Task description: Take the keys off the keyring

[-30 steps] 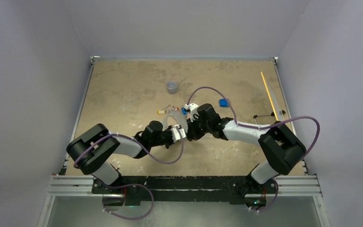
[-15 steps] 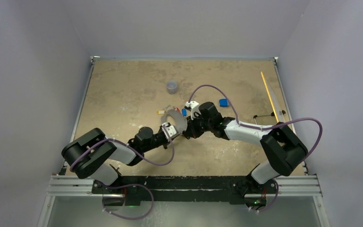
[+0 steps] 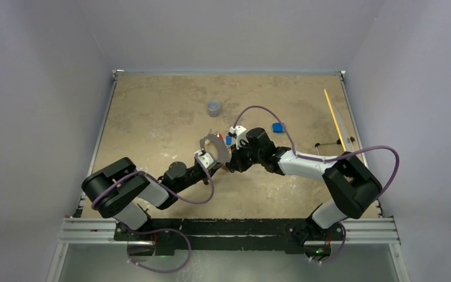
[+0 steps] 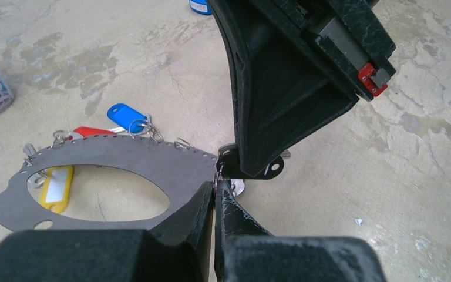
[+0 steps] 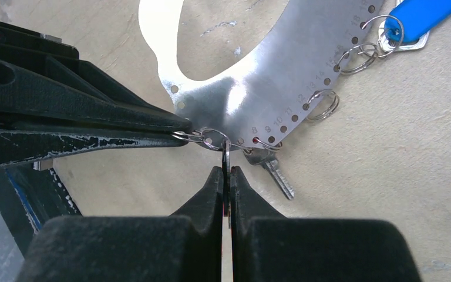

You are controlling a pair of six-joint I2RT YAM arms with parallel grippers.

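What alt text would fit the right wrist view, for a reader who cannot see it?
The right gripper, shut, pinches a thin metal piece at the edge of the flat silver keyring, while the left gripper pinches a small split ring beside it. A silver key and a blue tag hang from other holes.

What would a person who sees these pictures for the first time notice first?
The large flat silver-grey metal ring with numbered holes, mid-table. The black left hand and right hand meet at its edge, pinched shut on a small wire ring and a key there. A blue-tagged key hangs from its rim.
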